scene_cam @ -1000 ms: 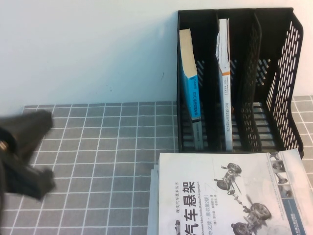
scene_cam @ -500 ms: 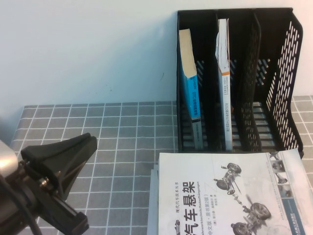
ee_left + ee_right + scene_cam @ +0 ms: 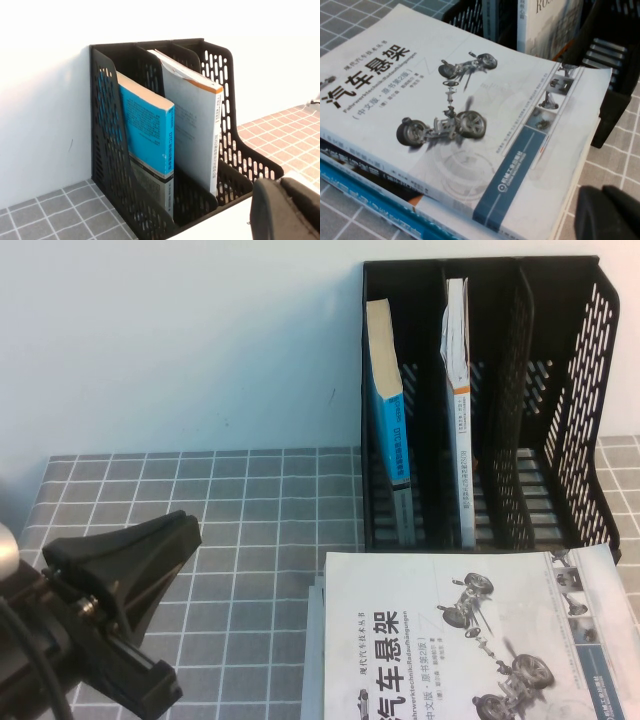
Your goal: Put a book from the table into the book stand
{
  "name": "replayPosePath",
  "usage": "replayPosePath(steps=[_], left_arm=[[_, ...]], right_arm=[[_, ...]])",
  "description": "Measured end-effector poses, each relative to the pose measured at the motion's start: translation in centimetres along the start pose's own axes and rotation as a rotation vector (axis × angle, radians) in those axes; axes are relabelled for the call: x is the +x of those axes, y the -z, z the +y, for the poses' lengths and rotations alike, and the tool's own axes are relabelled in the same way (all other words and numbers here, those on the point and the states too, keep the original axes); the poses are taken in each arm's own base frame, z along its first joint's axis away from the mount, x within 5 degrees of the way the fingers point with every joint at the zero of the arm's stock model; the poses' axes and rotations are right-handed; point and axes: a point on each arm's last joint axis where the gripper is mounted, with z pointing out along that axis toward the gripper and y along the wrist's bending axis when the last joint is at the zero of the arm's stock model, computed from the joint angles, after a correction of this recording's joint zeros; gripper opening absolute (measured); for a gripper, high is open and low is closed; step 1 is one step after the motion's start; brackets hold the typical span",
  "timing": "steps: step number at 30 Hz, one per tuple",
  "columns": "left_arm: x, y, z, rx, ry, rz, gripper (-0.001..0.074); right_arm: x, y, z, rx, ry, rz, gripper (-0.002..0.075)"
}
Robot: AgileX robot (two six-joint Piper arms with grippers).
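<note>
While the left pincer (image 3: 150,610) hovers closed and empty and the right pincer (image 3: 610,212) sits unreadable beside the stack, the soft-covered white car-suspension book (image 3: 460,640) tops the pile before the black mesh book stand (image 3: 590,440); grip its overhanging edge.

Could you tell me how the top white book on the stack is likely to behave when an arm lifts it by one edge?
The top white book looks a thin glossy paperback, so probably floppy and slippery. It lies on a stack, so neighbours may shift.
</note>
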Motion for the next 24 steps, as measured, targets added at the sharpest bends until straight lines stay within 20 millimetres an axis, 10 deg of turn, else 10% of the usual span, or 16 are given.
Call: replayPosePath(steps=[24], left_arm=[[1.6,1.8,3.1,-0.265,-0.021,0.174,0.0000]], right_arm=[[0.0,0.0,0.0,-0.001,-0.001,-0.001,-0.0003]])
